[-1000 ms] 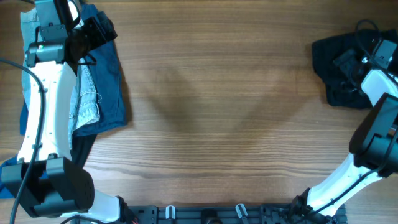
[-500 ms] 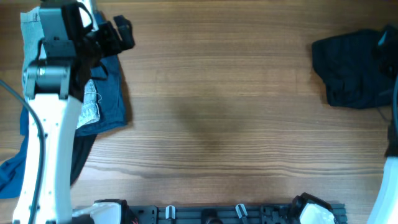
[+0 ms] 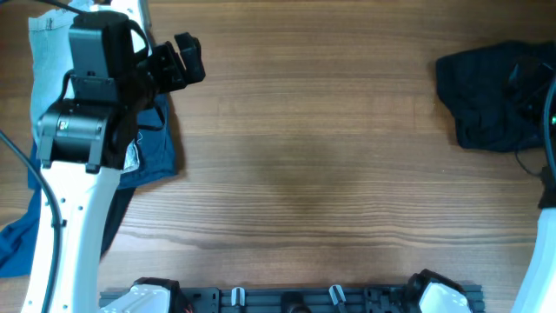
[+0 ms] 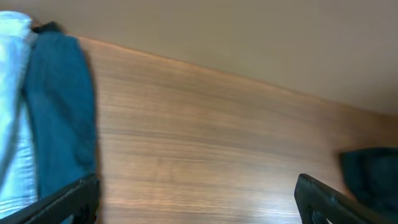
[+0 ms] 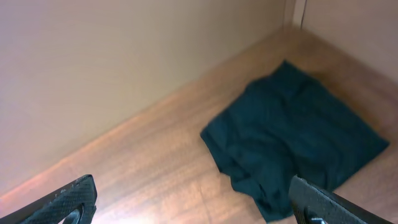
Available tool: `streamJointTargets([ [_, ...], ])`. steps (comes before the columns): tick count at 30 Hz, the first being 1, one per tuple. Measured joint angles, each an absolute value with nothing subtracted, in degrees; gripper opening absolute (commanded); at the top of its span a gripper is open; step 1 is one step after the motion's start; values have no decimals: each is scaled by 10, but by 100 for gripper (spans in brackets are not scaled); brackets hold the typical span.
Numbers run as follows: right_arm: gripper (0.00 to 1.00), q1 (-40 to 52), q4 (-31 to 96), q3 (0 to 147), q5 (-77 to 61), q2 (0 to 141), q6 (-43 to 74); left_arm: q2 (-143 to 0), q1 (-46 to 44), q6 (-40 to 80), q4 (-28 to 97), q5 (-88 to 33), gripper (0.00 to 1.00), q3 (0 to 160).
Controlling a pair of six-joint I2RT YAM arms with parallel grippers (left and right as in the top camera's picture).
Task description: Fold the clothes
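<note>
A stack of folded clothes (image 3: 148, 148), light denim over dark blue, lies at the table's left edge; it also shows in the left wrist view (image 4: 59, 106). My left gripper (image 3: 184, 63) hovers open and empty over the stack's right side, fingers apart (image 4: 198, 202). A crumpled dark garment (image 3: 482, 91) lies at the far right; it also shows in the right wrist view (image 5: 292, 143). My right gripper (image 5: 193, 202) is open and empty, raised above the table beside that garment. In the overhead view only the right arm's edge shows.
A blue cloth (image 3: 17, 243) hangs off the table's left front corner. The wooden table (image 3: 313, 165) spans the middle. A black rail (image 3: 295, 300) with clips runs along the front edge. A pale wall stands behind the table.
My left arm has lifted and swung right, off the folded stack. My right arm has risen and pulled away to the right, off the dark garment, mostly leaving the overhead view.
</note>
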State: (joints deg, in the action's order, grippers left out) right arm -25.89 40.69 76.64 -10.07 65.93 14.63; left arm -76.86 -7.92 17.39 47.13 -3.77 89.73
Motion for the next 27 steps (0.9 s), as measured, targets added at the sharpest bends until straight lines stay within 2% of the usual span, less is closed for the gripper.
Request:
streamJointTargets([
  [5, 100, -259, 408, 766, -101, 729, 146, -710, -79, 183, 486, -105, 100, 897],
  [10, 100, -259, 408, 766, -101, 804, 146, -660, -79, 167, 523, -115, 100, 897],
  [14, 100, -259, 408, 766, -101, 862, 146, -665, -79, 166, 461, -115, 100, 896],
  [22, 100, -259, 408, 766, -101, 934, 146, -674, -79, 166, 438, -118, 100, 896],
  [27, 100, -259, 408, 766, -101, 939, 146, -670, -79, 86, 379, -99, 100, 889],
])
